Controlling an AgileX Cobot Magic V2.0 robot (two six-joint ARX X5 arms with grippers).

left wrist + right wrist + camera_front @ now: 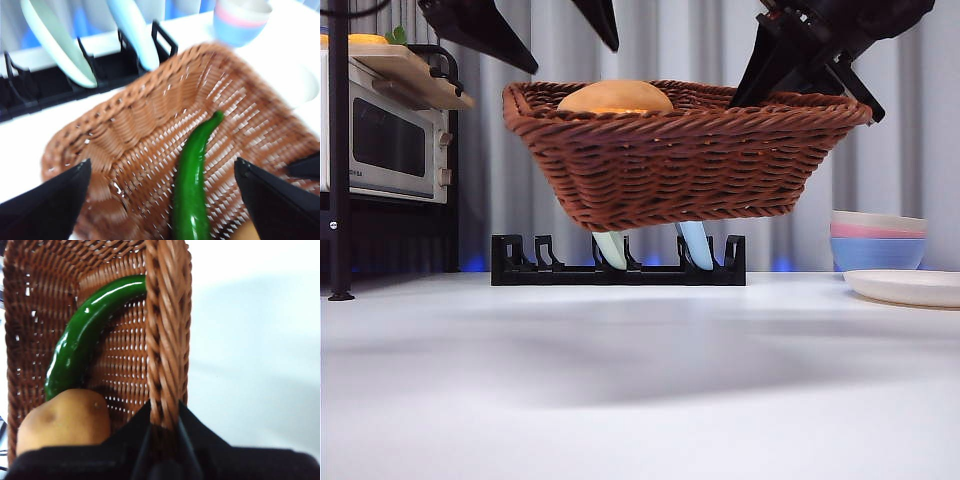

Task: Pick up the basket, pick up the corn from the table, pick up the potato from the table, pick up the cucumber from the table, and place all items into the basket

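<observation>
The brown wicker basket [680,160] hangs tilted in the air above the table. My right gripper [760,95] is shut on its right rim, as the right wrist view [165,415] shows. The tan potato [615,96] rises above the rim; it lies inside [65,420] next to the dark green cucumber [85,335]. My left gripper [570,50] is open and empty above the basket's left half; its wrist view [162,165] looks down on the cucumber [192,185] on the basket's floor [130,125]. The corn is hidden or out of view.
A black dish rack [618,262] with upright plates stands behind the basket. A toaster oven [385,140] on a shelf stands at the left. Stacked pastel bowls [878,240] and a white plate [910,287] sit at the right.
</observation>
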